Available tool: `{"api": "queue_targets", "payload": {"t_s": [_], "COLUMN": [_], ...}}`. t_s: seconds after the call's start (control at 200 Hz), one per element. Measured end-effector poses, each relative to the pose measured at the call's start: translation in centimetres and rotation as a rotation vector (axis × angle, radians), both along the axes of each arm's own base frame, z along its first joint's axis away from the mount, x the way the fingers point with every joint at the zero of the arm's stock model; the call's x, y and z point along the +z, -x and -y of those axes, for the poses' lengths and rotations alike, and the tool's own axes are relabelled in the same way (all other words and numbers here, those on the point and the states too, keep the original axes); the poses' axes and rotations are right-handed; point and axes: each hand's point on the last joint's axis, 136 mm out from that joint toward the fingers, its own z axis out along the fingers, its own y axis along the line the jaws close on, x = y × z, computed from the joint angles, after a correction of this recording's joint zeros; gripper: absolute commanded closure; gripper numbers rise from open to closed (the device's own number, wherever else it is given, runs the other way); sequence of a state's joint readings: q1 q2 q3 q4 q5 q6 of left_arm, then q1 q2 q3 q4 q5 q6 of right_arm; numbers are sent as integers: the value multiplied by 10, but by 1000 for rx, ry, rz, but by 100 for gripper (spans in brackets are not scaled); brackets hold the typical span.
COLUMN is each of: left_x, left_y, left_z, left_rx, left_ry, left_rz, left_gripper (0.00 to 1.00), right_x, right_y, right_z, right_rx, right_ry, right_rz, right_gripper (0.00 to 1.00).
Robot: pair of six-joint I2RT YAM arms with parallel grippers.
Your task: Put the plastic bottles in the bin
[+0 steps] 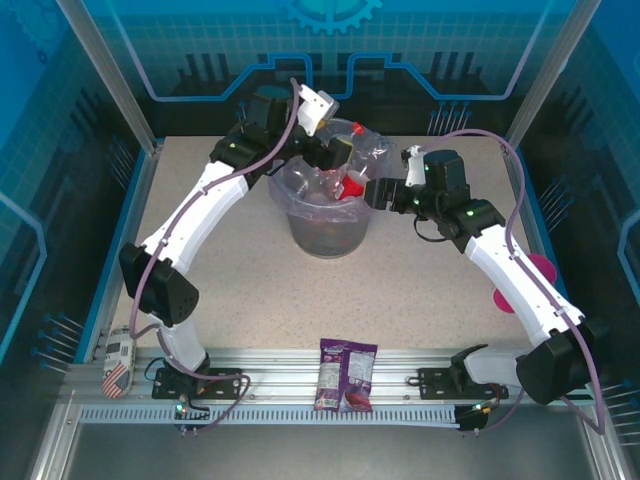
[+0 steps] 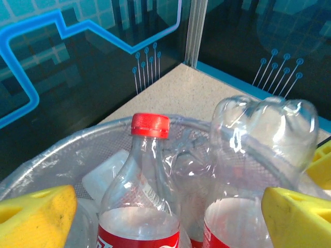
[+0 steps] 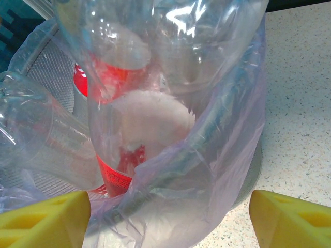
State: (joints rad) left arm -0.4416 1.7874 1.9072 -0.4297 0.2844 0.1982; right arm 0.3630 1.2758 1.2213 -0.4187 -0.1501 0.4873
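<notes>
My left jaws hang right over the bin, yellow pads spread wide, touching nothing. Straight below them, inside the bin, two plastic bottles stand on end. The red-capped bottle is cap up and the clear bottle is bottom up (its bumpy base looks like a flower). Both are thin, shiny and see-through. My right jaws sit just beside the bin, apart too, facing its soft, crinkly lilac bag. I think my left arm is nearer the bottles.
</notes>
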Motion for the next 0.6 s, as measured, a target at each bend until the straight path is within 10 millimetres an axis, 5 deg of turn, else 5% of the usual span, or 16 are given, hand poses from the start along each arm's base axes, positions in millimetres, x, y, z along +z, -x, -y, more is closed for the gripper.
{"api": "queue_targets", "payload": {"t_s": [0.335,0.6], "left_x": [18,-4], "left_y": [-11,-40], "left_z": [-4,-5], "left_rx": [93,214], "left_ry": [101,158], "left_rz": [-15,-92], "left_gripper": [18,23], "right_x": [40,83], "right_y": [4,-11], "right_z": [17,40], "right_rx": [-22,-88], "right_ry": [13,-8], "right_rz": [91,194], "right_gripper": [17,40]}}
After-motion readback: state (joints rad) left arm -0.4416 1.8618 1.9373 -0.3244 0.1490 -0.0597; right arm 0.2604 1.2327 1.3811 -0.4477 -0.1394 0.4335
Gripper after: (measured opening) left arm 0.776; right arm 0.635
